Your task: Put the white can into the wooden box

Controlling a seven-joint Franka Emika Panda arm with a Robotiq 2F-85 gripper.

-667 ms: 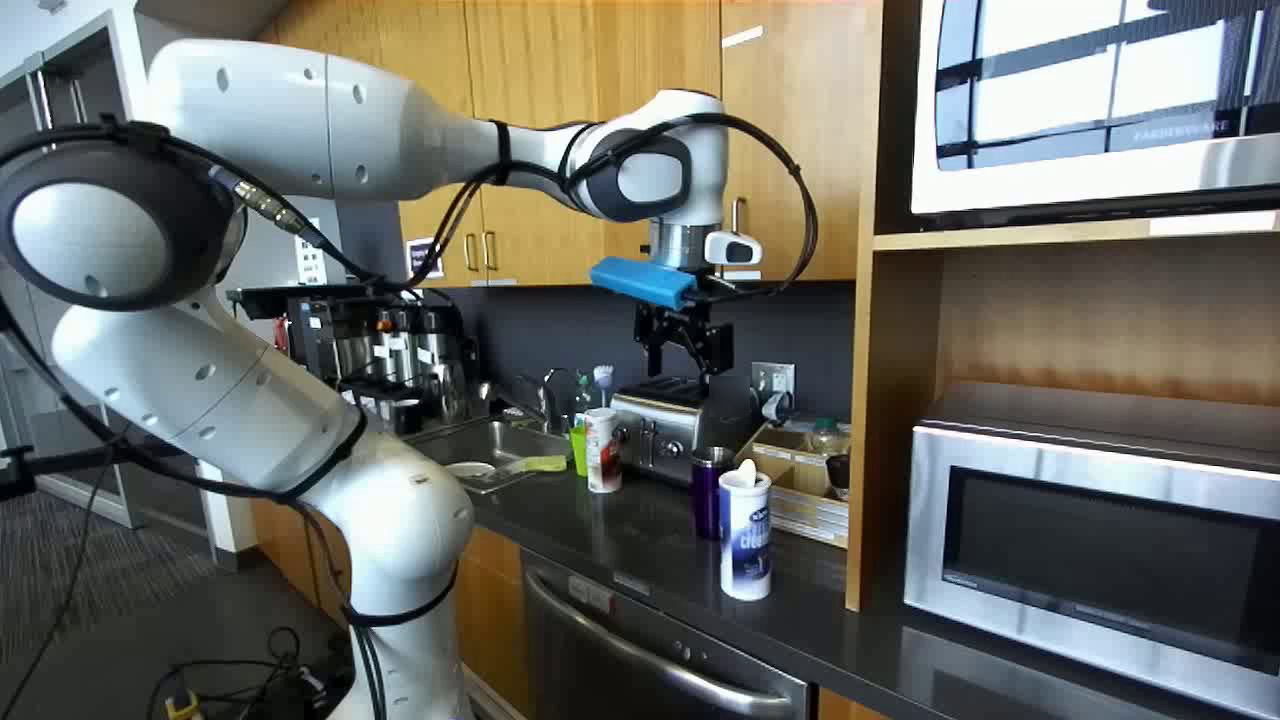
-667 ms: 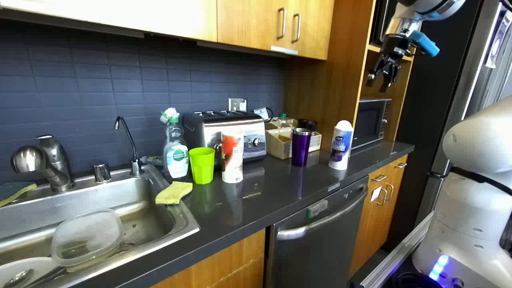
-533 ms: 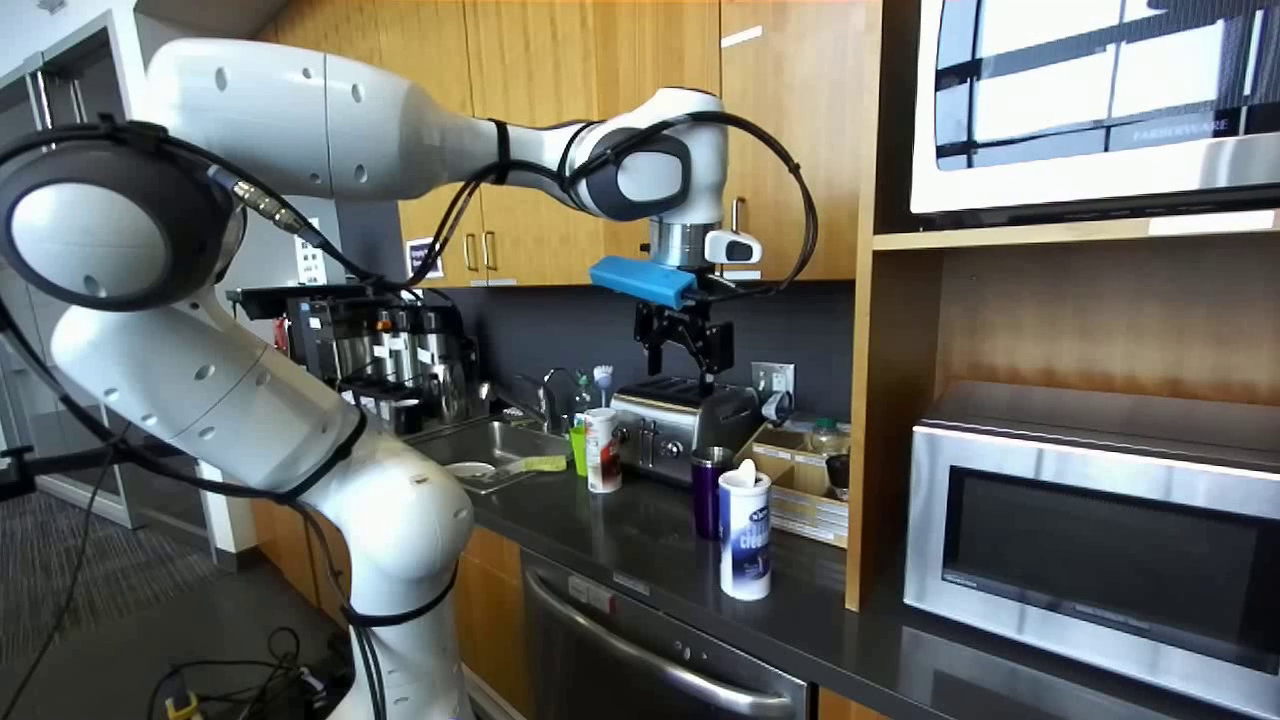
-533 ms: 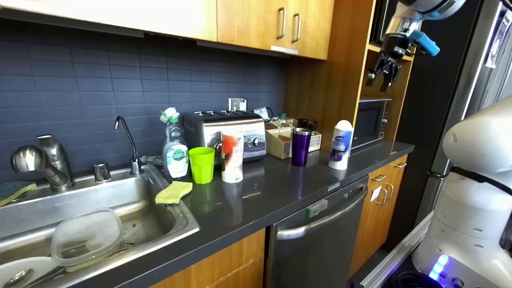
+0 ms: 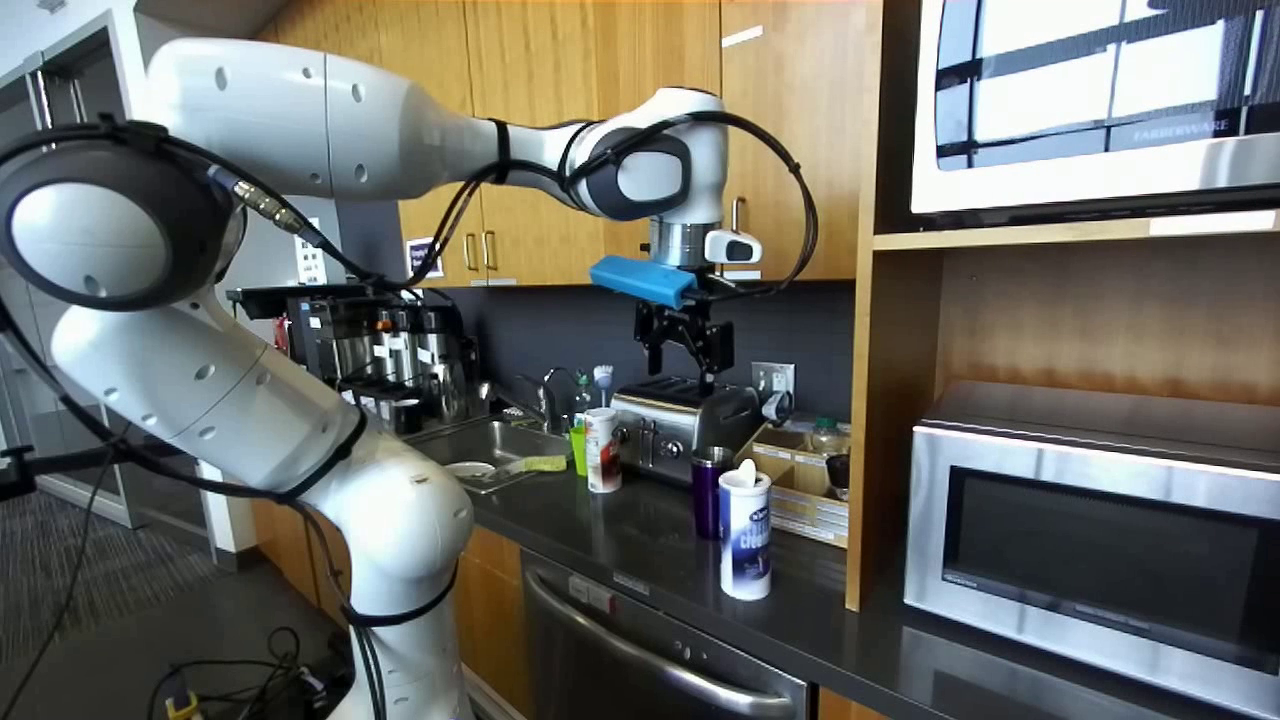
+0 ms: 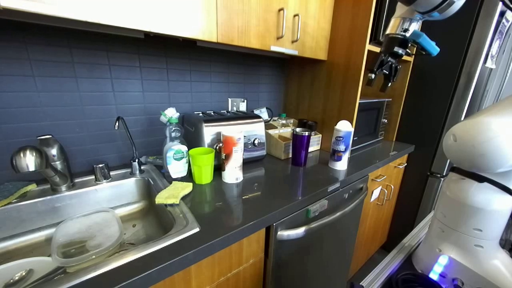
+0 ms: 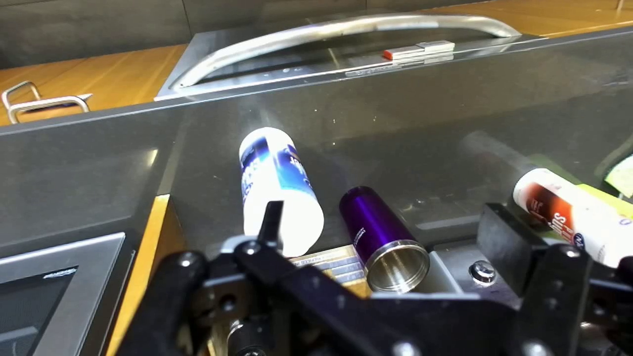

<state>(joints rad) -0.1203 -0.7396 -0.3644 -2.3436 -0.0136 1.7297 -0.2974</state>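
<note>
Wrist view, just left of centre: there's the white cylindrical can with blue print (image 7: 282, 183), upright on the polished dark grey counter (image 6: 276, 192), outside the low, compartmented box of light tan wood (image 5: 808, 518). That box sits right of the middle in both exterior views, and in an exterior view a shiny purple metal tumbler (image 6: 301, 148) partly covers its front. Tumbler and can stand near each other; the wrist view puts the tumbler to the can's right. At the upper right of an exterior view I see the black two-fingered gripper (image 6: 378, 83), high above the counter and well apart from the can, its fingers spread wide. Near the middle of that frame is a long steel-and-black toaster (image 6: 216, 128), a white-and-red cylindrical can (image 6: 233, 160) in front of it and a lime green plastic cup (image 6: 202, 166) just beside that can. Toward the lower left, a yellow sponge (image 6: 174, 193) lies at the corner of the stainless steel sink (image 6: 188, 225).
</note>
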